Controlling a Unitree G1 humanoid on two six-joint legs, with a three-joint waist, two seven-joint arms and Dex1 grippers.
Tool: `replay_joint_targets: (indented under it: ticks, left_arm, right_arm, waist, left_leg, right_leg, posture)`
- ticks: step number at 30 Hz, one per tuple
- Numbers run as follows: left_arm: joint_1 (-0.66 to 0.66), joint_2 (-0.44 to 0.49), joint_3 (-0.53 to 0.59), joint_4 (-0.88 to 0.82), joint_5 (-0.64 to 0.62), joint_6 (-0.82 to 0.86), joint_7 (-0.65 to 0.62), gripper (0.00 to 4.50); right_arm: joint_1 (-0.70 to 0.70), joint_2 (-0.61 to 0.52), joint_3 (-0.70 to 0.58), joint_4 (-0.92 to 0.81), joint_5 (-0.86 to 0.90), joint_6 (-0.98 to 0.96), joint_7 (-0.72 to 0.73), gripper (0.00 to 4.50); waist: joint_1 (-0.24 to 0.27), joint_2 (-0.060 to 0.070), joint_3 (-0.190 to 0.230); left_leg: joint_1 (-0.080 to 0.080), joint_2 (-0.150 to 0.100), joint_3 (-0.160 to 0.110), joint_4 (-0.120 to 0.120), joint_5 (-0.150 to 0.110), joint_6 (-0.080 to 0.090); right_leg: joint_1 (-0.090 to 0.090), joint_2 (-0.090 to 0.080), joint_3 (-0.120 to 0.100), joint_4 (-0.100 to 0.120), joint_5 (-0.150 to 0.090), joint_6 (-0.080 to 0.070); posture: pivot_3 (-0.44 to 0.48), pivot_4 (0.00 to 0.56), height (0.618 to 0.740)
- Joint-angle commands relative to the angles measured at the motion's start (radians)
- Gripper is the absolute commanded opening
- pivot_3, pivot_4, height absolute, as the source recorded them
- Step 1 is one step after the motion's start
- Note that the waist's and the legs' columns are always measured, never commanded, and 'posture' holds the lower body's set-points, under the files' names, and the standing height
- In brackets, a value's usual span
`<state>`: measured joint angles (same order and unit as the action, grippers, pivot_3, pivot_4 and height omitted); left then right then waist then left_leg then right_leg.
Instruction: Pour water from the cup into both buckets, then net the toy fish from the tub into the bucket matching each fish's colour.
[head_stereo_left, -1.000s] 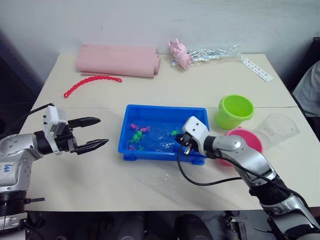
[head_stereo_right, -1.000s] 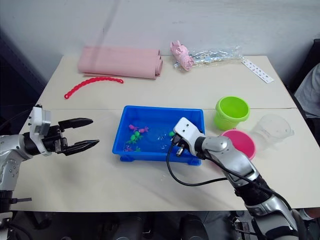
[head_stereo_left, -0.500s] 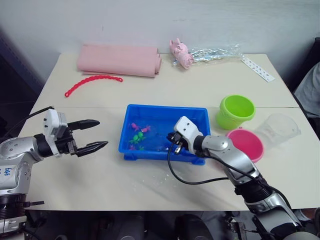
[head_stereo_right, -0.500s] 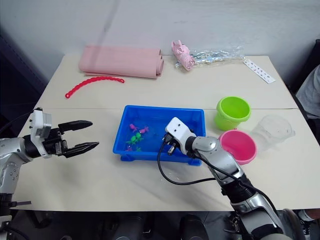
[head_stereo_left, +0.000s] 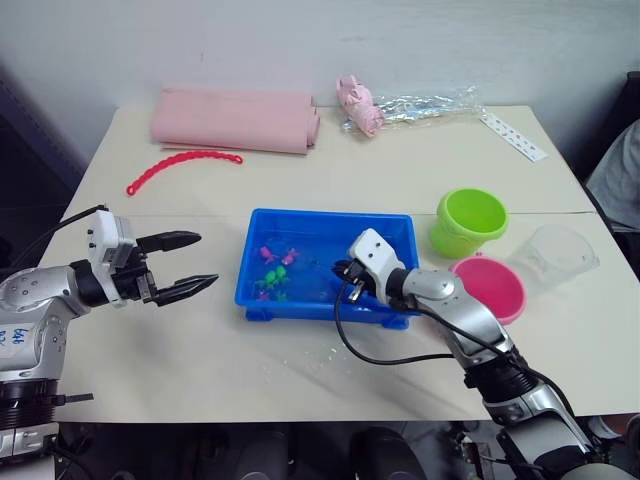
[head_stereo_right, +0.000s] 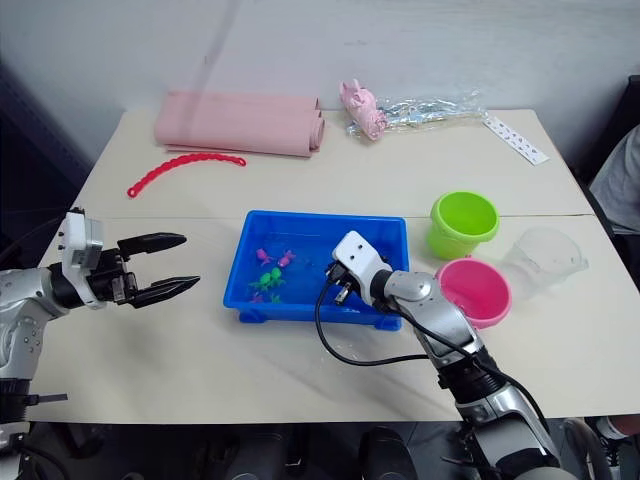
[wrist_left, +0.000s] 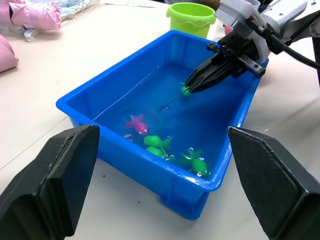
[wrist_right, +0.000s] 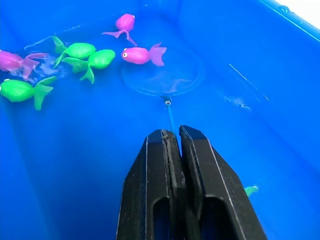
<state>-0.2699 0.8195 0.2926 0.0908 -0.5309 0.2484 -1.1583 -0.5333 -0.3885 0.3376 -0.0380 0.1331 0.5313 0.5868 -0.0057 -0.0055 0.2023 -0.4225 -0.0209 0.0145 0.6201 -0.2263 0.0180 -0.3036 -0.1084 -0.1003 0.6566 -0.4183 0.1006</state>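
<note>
Right wrist view shows the right gripper (wrist_right: 175, 137) pinching the net (wrist_right: 163, 75) handle, with its hoop straight ahead, touching a pink fish (wrist_right: 137, 55) at its far-left rim.

Silver-grey arms, white wrist camera blocks, looping black cables, black two-fingered right end effector (wrist_right: 177, 150).

My right arm reaches in low, left arm idles off to the side.
Right gripper (wrist_right: 175, 145) has fingers pressed together, angled down; left gripper (head_stereo_left: 182, 265) hangs level, fingers spread wide.
</note>
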Motion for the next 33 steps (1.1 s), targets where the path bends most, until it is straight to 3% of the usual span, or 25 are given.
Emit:
replay_joint_targets:
  ticks: [1, 15, 18, 24, 33]
  left_arm:
    - [-0.011, 0.002, 0.004, 0.0, 0.002, -0.02, -0.01, 4.47]
    - [-0.032, -0.008, -0.004, 0.04, 0.014, -0.049, -0.023, 4.47]
    - [-0.058, -0.017, -0.017, 0.055, 0.02, -0.064, -0.029, 4.47]
    - [-0.115, -0.044, -0.061, 0.078, 0.019, -0.062, -0.056, 4.47]
    - [-0.229, -0.116, -0.137, 0.08, 0.016, -0.052, -0.094, 4.47]
  right_arm:
    - [0.004, -0.002, -0.03, -0.046, 0.002, -0.02, 0.023, 0.0]
    - [0.019, -0.014, -0.125, -0.105, 0.047, -0.029, 0.076, 0.0]
    - [0.053, -0.048, -0.172, -0.151, 0.09, -0.115, 0.149, 0.0]
    - [0.128, -0.144, -0.256, -0.237, 0.169, -0.074, 0.229, 0.0]
    - [0.272, -0.255, -0.425, -0.453, 0.298, -0.006, 0.239, 0.0]
  waist:
    - [0.0, 0.0, 0.0]
    - [0.0, 0.0, 0.0]
    - [0.004, 0.0, 0.0]
    - [0.004, -0.001, 0.0]
    - [0.006, -0.001, 0.0]
  left_leg:
    - [0.0, 0.0, 0.0, 0.0, 0.0, 0.0]
    - [0.0, 0.0, 0.0, 0.0, 0.0, 0.0]
    - [0.0, 0.0, 0.0, 0.0, 0.0, 0.0]
    - [0.0, -0.001, 0.002, 0.0, 0.001, 0.001]
    - [-0.001, 0.0, 0.002, -0.001, 0.001, 0.001]
  right_leg:
    - [0.0, 0.0, 0.0, 0.0, 0.0, 0.0]
    - [0.0, 0.0, 0.0, 0.0, 0.0, 0.0]
    - [0.0, 0.0, 0.0, 0.0, 0.0, 0.0]
    - [0.0, -0.001, 0.0, -0.001, 0.0, 0.0]
    - [0.0, -0.001, 0.0, -0.002, 0.0, 0.0]
  posture:
    - [0.0, 0.15, 0.74]
    - [0.0, 0.15, 0.74]
    - [0.0, 0.15, 0.74]
    - [0.0, 0.15, 0.74]
    - [0.0, 0.15, 0.74]
